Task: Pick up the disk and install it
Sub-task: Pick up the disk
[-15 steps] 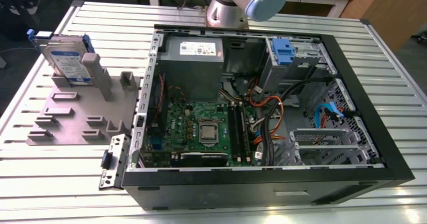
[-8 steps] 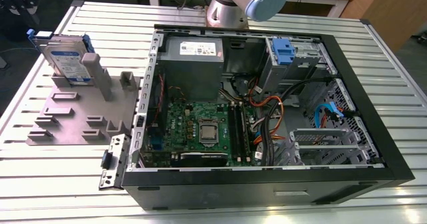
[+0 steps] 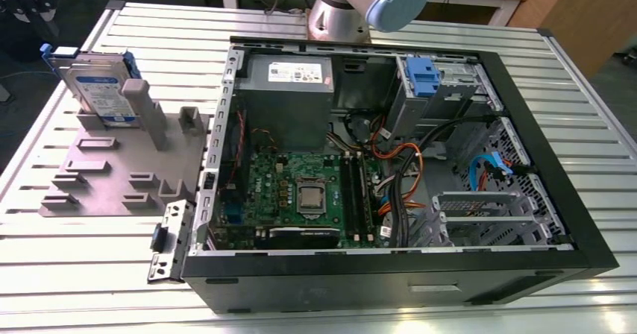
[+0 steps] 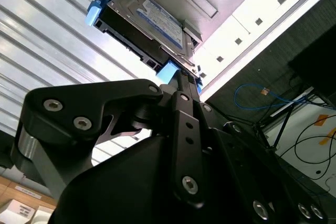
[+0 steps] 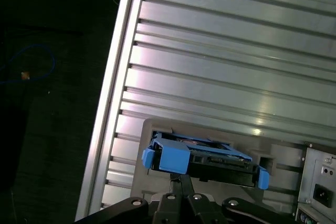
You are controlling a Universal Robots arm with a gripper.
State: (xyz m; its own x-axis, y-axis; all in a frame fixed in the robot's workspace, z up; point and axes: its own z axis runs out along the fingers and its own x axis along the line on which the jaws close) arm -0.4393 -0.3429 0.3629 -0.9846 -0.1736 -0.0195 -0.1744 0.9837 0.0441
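End effector (image 5: 181, 178) fingers lie narrow, pressed together with nothing between them, in both wrist views (image 4: 181, 77). Its black links point toward the disk (image 5: 205, 158), which the first wrist view shows end-on with its blue frame facing the camera.

In the exterior view the disk (image 3: 100, 88) stands upright on its edge in a slot of a grey rack (image 3: 110, 177), label side showing, to the exterior view's left of the open computer case (image 3: 557, 162). The rack lies flat on the ribbed metal tabletop (image 3: 60, 274), just beside the case. The second wrist view shows the disk (image 4: 152, 22) from its label side, seated in the rack.

Behind the case, the robot arm (image 3: 368, 2) rises at the far edge of the tabletop. Inside the case, a grey box (image 3: 289, 73) with a white label sits at the far wall, and a blue latch (image 3: 423, 77) sits in the far corner on the exterior view's right.
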